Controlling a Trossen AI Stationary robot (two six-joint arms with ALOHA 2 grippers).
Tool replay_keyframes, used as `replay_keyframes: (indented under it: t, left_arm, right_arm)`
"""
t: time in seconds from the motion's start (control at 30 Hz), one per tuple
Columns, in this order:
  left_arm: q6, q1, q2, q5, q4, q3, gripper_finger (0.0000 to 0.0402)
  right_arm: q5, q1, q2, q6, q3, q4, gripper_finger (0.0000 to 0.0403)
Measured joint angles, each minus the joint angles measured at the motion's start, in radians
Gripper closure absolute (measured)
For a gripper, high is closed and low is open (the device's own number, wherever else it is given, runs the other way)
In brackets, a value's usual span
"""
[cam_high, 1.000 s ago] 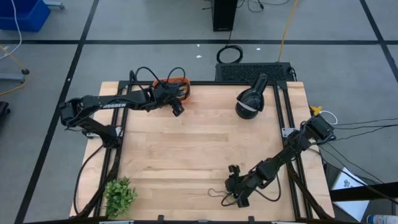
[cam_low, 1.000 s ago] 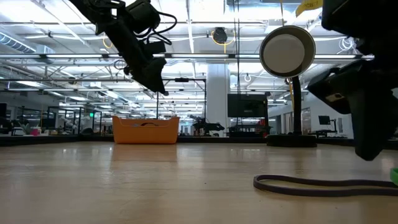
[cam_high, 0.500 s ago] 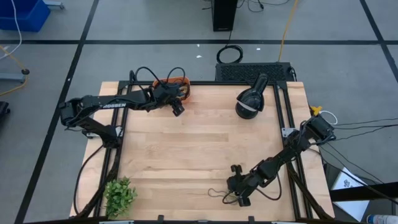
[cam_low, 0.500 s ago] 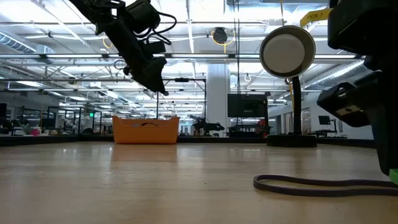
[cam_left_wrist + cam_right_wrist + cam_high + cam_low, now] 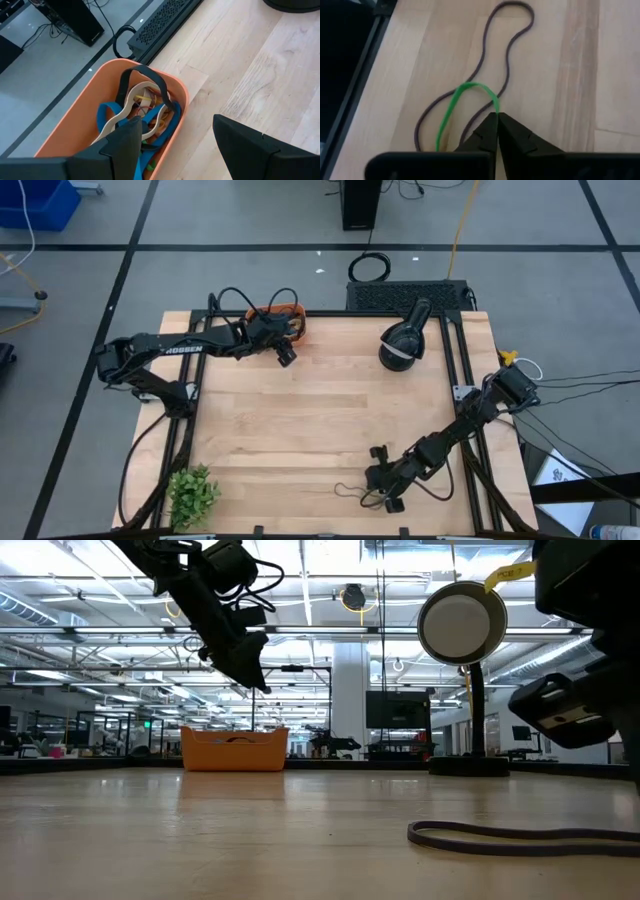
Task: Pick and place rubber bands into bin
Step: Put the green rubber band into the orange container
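Even bright overhead light; soft shadows; low view foreground blurred; wrist views slightly soft.

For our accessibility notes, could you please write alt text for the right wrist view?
The right gripper is shut on a green band, pinched at the fingertips where it crosses a long dark band lying looped on the wooden table.

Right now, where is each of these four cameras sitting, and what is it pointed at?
High: overhead, looking straight down on the table and both arms.
Low: at tabletop height, looking across to the bin; a dark band lies near.
Left wrist: over the bin full of bands, own fingers apart.
Right wrist: own fingers pinching a green band.
The low and left wrist views share the bin.
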Motion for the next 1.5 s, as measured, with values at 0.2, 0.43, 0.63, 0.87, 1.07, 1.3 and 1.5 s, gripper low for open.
replay_keyframes:
  t: [0.2,0.43,0.63,0.87,1.07,1.3,1.5]
  left_arm:
    - [-0.005,0.0,0.0,0.0,0.001,0.0,0.0151]
    - [-0.082,0.0,0.0,0.016,0.003,0.0,0.0151]
    - [-0.117,-0.008,0.0,0.134,0.015,0.0,0.0151]
    - [-0.102,-0.053,0.0,0.437,0.154,0.0,0.0151]
    - [-0.082,-0.182,0.06,0.564,0.446,0.001,0.0151]
    - [-0.076,-0.298,0.229,0.539,0.604,0.001,0.0151]
    - [-0.081,-0.346,0.343,0.541,0.708,0.0,0.0151]
  right_arm:
    - [0.05,-0.01,-0.054,-0.042,0.0,-0.021,0.0402]
    - [0.22,-0.037,-0.256,-0.201,0.0,-0.101,0.0402]
    - [0.407,-0.08,-0.417,-0.465,0.0,-0.096,0.0402]
    - [0.447,-0.202,-0.46,-0.712,0.0,0.007,0.0403]
    - [0.446,-0.307,-0.447,-0.779,0.0,0.024,0.0403]
    - [0.447,-0.366,-0.447,-0.809,-0.053,0.068,0.0403]
    - [0.447,-0.37,-0.447,-0.785,-0.095,0.09,0.0403]
